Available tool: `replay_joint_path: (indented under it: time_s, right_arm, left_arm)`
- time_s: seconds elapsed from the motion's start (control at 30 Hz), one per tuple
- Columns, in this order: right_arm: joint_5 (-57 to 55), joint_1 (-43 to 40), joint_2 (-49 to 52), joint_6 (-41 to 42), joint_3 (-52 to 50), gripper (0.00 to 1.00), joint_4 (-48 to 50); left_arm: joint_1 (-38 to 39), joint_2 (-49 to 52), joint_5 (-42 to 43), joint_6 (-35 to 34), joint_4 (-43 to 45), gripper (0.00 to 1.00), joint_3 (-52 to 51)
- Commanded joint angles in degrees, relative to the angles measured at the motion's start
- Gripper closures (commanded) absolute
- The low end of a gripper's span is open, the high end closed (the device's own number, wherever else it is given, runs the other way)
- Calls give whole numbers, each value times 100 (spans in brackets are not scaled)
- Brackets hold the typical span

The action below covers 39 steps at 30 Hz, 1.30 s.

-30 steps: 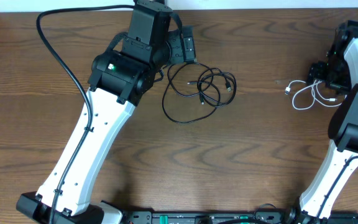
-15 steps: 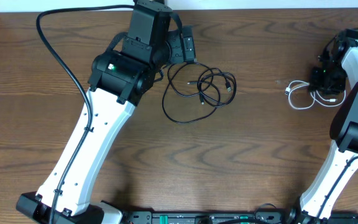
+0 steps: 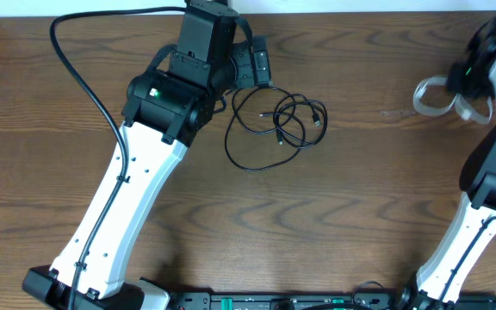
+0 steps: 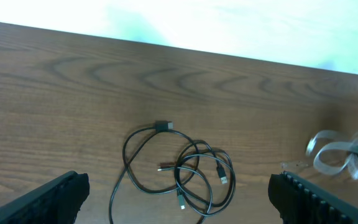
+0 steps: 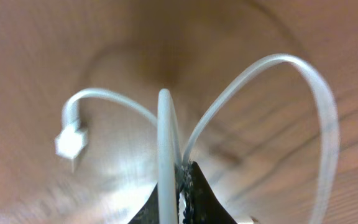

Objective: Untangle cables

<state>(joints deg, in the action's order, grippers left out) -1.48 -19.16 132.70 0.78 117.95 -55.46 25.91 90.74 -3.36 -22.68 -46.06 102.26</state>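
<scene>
Right pincer (image 5: 182,186) clamped shut on a thin white cable (image 5: 166,130), whose loops arch out either side, one small plug end showing. Its arm is bent at the far right of the brown wooden surface (image 3: 360,215). Left pincer (image 3: 257,65) spread wide, arm stretched forward, high above a thin black cable (image 3: 278,120) lying in loose tangled loops.

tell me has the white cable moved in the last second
Yes. Overhead, the white cable has gone toward the far edge of the table, pinched in the right gripper; the black cable stayed put.
</scene>
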Motion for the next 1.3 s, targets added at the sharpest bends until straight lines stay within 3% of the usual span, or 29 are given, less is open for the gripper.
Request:
replay_joint_path:
  time_s: [0.0,0.3,0.83,0.87,0.93,1.0,1.1,1.27]
  right_arm:
    - [-120,-184,-39,339,870,99,308]
    - [-131,-660,52,850,1320,99,1338]
    - [-199,-1508,1346,1250,1320,98,2323]
    - [-199,-1523,1346,1250,1320,87,2347]
    - [-199,-1532,1316,1250,1322,43,2341]
    - [-199,-1530,1270,1244,1325,17,2253]
    - [-199,-1530,1169,1246,1327,1,1895]
    - [-186,-1532,922,1246,1327,1,1141]
  left_arm:
    - [-24,-2,-76,-33,4,2,35]
    - [-24,-2,-76,-33,7,3,35]
    - [-11,164,-11,-31,-15,2,35]
    - [-11,164,-11,-31,-13,3,35]
    - [-13,164,-13,-31,-13,3,35]
    - [-11,164,-13,-28,-11,2,35]
    - [-13,164,-15,-28,-11,3,35]
    - [-13,164,-17,-24,-13,2,35]
